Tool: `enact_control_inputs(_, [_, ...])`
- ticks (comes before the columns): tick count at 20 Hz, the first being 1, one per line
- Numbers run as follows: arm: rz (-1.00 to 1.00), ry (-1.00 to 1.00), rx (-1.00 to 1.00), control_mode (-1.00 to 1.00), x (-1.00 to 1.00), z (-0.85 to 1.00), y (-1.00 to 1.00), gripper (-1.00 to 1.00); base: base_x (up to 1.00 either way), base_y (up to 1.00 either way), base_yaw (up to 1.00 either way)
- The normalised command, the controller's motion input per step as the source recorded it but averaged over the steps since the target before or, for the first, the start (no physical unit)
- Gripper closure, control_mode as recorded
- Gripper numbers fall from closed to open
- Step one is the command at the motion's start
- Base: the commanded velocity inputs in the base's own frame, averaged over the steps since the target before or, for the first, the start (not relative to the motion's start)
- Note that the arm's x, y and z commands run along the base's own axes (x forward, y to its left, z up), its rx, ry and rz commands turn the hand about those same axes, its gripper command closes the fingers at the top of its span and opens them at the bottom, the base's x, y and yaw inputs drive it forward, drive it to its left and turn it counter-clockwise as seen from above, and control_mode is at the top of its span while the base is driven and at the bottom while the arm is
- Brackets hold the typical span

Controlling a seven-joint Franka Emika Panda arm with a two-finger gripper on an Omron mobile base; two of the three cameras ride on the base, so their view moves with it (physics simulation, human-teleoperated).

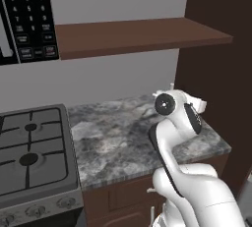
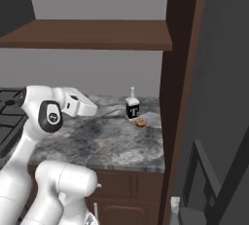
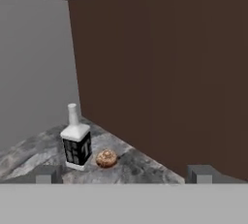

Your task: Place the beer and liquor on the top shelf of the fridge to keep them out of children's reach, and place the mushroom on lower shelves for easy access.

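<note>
The liquor [image 3: 76, 145], a white squarish bottle with a white neck and black label, stands upright on the marble counter near the back corner. The mushroom [image 3: 106, 158], a small reddish-brown lump, lies just to its right and almost touches it. My gripper [image 3: 126, 174] is open with nothing between its fingertips [image 3: 48, 174], still well short of both and facing them. From the right base view, the liquor [image 2: 132, 108] and mushroom [image 2: 140, 122] sit right of my hand [image 2: 78, 103]. The grey fridge [image 2: 221, 83] rises at the far right, its inside hidden. The beer is out of view.
A dark brown cabinet wall [image 3: 169, 72] stands close behind the bottle on the right. A brown wooden wall shelf [image 2: 97, 34] hangs over the counter [image 2: 97, 141]. A gas stove [image 1: 29, 152] sits at the left, with a microwave [image 1: 27, 19] above it.
</note>
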Motion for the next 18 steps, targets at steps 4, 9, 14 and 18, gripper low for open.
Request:
enact_control_inputs(4, [0.0,-0.07,-0.06,-1.0,0.36,-0.24,-0.01,-1.0,0.0,0.0,0.0])
enact_control_inputs(9, [-0.02,-0.06,-0.07,-1.0,0.34,-0.16,-0.07,-1.0,0.0,0.0,0.0])
enact_control_inputs(14, [-0.03,-0.02,-0.05,-1.0,0.4,-0.1,-0.11,-1.0,0.0,0.0,0.0])
enact_control_inputs(18, [-0.04,0.0,0.0,-1.0,0.51,-0.09,-0.16,-1.0,0.0,0.0,0.0])
